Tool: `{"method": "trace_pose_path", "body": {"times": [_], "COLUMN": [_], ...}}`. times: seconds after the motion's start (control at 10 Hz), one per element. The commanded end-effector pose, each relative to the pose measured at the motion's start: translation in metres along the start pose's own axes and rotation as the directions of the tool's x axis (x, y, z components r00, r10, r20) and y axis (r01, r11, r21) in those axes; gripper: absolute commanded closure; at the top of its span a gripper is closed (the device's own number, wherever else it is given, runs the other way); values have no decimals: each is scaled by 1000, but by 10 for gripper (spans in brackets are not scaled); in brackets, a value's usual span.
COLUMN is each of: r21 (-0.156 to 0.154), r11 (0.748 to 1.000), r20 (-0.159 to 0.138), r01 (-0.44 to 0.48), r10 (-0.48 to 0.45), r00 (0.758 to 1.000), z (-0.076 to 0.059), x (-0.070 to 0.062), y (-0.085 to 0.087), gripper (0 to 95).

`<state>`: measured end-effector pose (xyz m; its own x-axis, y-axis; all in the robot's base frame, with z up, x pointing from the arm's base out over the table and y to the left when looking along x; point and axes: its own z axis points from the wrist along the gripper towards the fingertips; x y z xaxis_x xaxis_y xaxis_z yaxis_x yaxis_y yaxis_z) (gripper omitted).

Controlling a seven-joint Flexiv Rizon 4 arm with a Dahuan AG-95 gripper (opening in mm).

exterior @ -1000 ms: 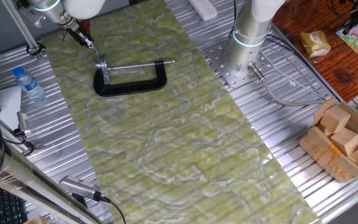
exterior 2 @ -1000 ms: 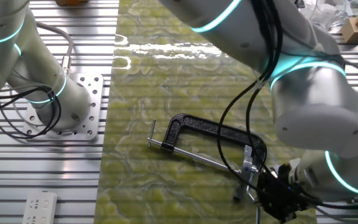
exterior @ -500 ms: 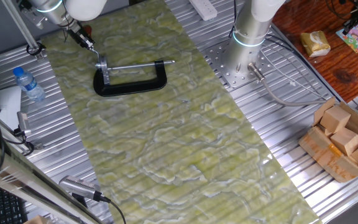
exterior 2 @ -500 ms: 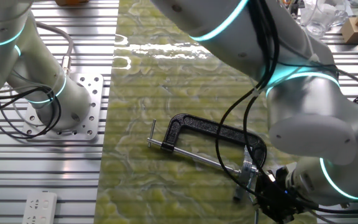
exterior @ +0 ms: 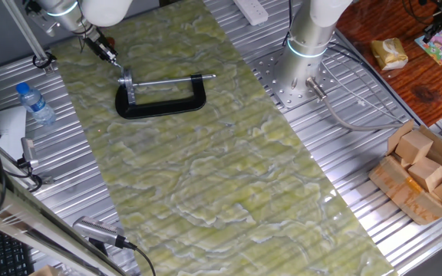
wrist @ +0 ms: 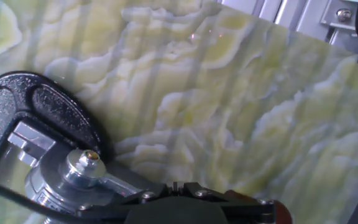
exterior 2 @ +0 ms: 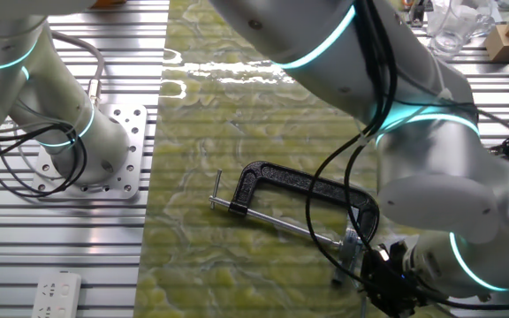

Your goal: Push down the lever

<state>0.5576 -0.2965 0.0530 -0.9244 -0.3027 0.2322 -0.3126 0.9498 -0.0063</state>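
A black C-clamp point(exterior: 163, 105) lies on the green marbled mat, also in the other fixed view point(exterior 2: 307, 187) and the hand view point(wrist: 36, 102). The lever point(exterior 2: 217, 188), a silver rod with a red-brown handle, runs from the silver fitting under my gripper; it is barely visible in one fixed view point(exterior: 210, 77). My gripper point(exterior: 112, 58) is at the same end of the clamp, just beside the silver fitting point(exterior: 127, 83) on the frame's arm. In the hand view the fingers point(wrist: 179, 185) are together with nothing between them, and the silver fitting point(wrist: 79, 168) sits to their left. The lever is partly in the hand view.
A water bottle point(exterior: 35, 103) lies left of the mat. A second arm's base point(exterior: 301, 54) stands right of the mat on the slatted table. A cardboard box of wooden blocks point(exterior: 424, 172) is at the far right. A power strip point(exterior 2: 56, 296) lies near the table's edge.
My arm has sunk and shifted slightly by the clamp's silver fitting. The clamp has not moved.
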Motion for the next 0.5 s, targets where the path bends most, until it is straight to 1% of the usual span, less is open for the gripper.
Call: {"method": "trace_pose_path", "body": {"times": [0.1, 0.2, 0.3, 0.4, 0.5], "r21": [-6, -8, -4, -2, -27], "r11": [1000, 1000, 1000, 1000, 999], "r20": [-1, 5, 24, 61, 106], "r01": [4, -4, -11, -16, -35], "r10": [-4, 4, 11, 16, 37], "r00": [1000, 1000, 1000, 998, 994], "z": [-5, -14, -23, -32, -49], "x": [0, 3, 5, 6, 8], "y": [2, 4, 8, 12, 20], "gripper": [950, 950, 950, 950, 950]}}
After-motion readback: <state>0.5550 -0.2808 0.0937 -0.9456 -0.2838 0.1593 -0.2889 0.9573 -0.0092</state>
